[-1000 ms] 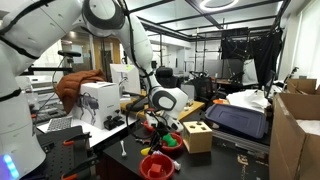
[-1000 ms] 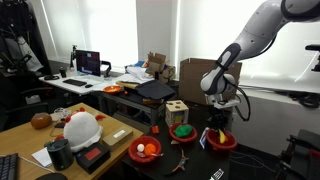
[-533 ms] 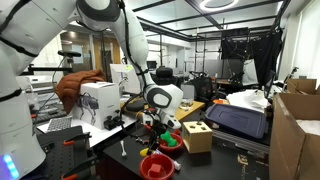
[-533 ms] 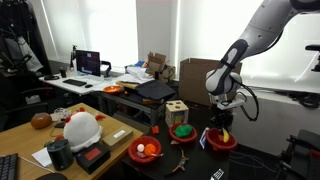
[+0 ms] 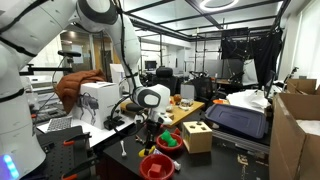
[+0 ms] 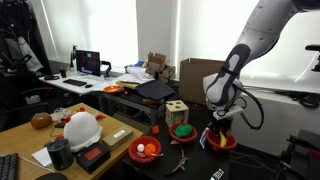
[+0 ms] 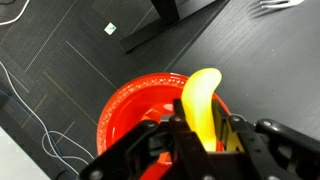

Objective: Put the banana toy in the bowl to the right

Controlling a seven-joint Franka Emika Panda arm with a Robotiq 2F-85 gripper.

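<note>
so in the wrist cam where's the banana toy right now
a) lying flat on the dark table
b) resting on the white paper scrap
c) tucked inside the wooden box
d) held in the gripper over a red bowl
d: in the wrist view the banana toy sits clamped between the fingers of the gripper, with the red bowl directly beneath it.

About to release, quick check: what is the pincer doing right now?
Pincer: closed, holding the banana toy over the red bowl.
</note>
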